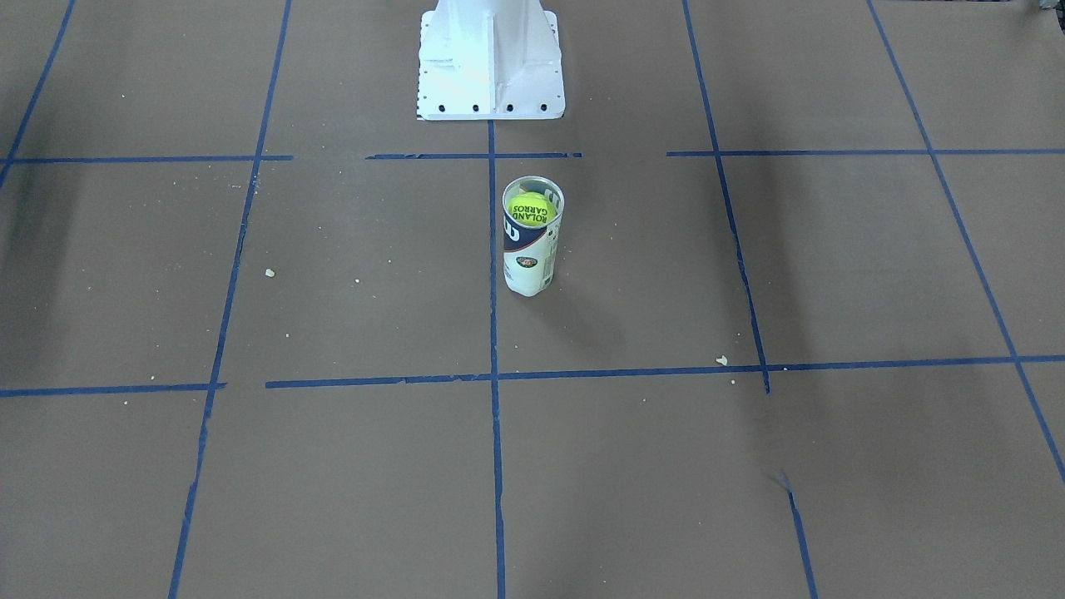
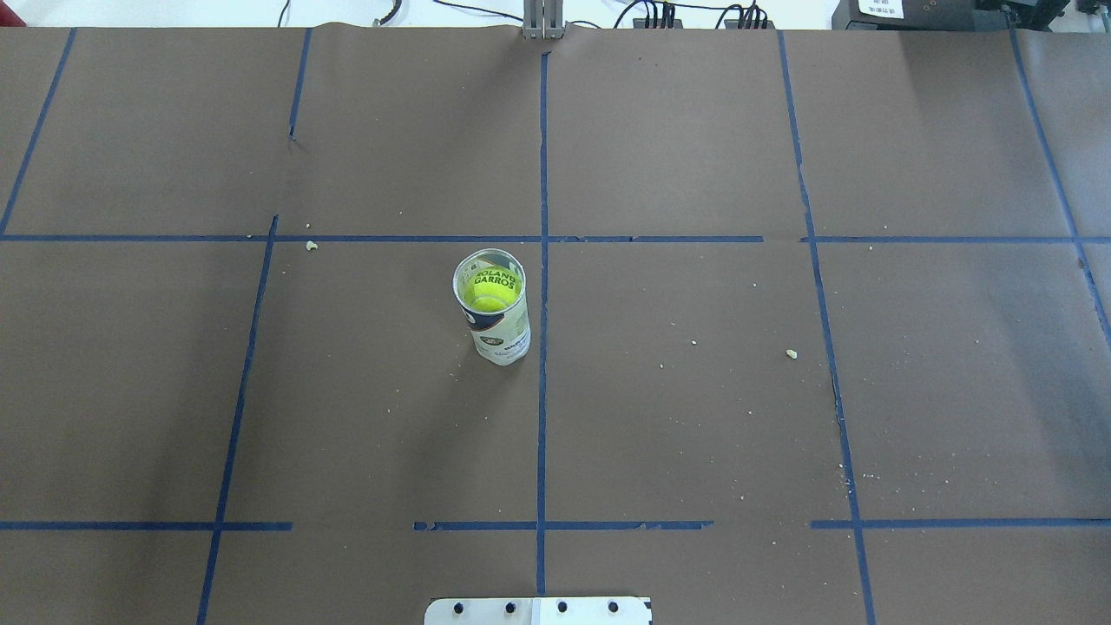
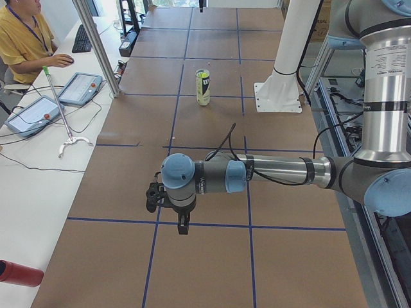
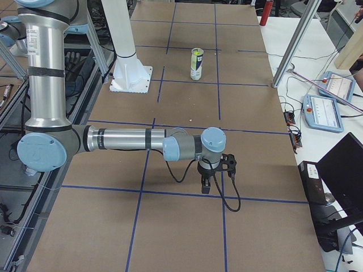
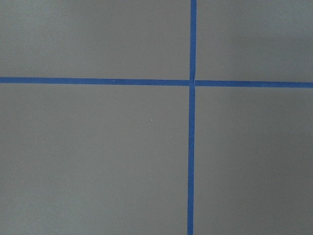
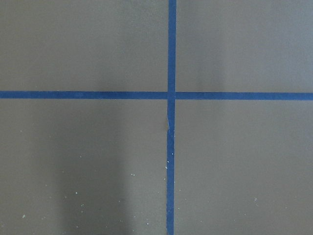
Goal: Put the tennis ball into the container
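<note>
The tennis ball [image 1: 532, 209] sits inside the container [image 1: 530, 254], just below its open rim, lettering facing up. The clear tube stands upright near the table's middle, close to the central blue tape line [image 2: 543, 347]. From overhead the ball [image 2: 489, 295] shows through the mouth of the container [image 2: 502, 334]. My left gripper [image 3: 183, 224] hangs over the table far from the tube, seen only in the left side view. My right gripper [image 4: 206, 187] is likewise far off, seen only from the right side. I cannot tell whether either is open or shut. Both wrist views show only brown paper and tape.
The white metal robot base [image 1: 489, 62] stands behind the tube. Small crumbs [image 2: 791, 353] dot the brown paper. An operator [image 3: 26, 38] sits at a side table with tablets [image 3: 80, 88]. A red cylinder [image 3: 19, 273] lies at that table's near end.
</note>
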